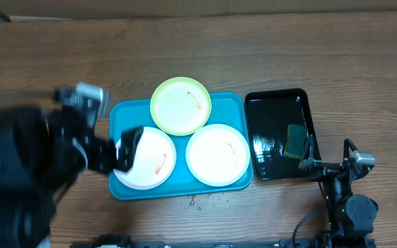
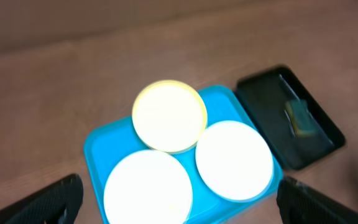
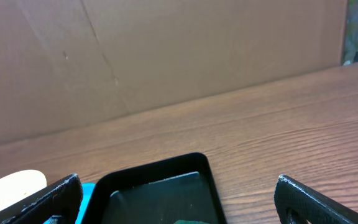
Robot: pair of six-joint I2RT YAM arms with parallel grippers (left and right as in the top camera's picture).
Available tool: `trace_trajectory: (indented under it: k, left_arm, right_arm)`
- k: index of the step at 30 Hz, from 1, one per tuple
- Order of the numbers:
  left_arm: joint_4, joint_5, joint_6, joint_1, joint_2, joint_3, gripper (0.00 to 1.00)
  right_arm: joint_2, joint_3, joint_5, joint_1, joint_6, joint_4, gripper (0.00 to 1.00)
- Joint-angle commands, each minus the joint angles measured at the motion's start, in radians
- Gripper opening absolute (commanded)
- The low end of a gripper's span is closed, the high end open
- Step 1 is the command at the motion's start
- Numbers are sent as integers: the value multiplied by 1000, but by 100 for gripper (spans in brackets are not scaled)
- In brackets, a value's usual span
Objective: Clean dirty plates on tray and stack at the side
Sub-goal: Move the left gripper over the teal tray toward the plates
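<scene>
Plates (image 1: 180, 105) all on the blue tray (image 1: 229, 102), none stacked. Left gripper (image 1: 126, 149) spread over the left white plate (image 1: 154, 148); right gripper (image 1: 307, 160) spread, empty, by the sponge (image 1: 296, 140) in the black tray (image 1: 267, 131). Pinch sponge mid-body before you wipe smears (image 1: 160, 165).

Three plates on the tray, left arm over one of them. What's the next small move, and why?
Probably lower the left pincer onto the rim of the near-left white plate. It hangs open over that plate's left edge. The plate lies flat on the turquoise tray and shows an orange smear, so it needs lifting out for cleaning.
</scene>
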Motion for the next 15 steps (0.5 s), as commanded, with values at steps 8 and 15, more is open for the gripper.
trace_trajectory:
  k: [8,15]
  left_arm:
    - [-317,110,-42,-7,299,155,100]
    - [-188,109,-94,-7,311,-34,100]
  right_arm:
    - [-2,-10,-5,8,-8,5,100]
    - [-2,-10,-5,8,-8,5,100]
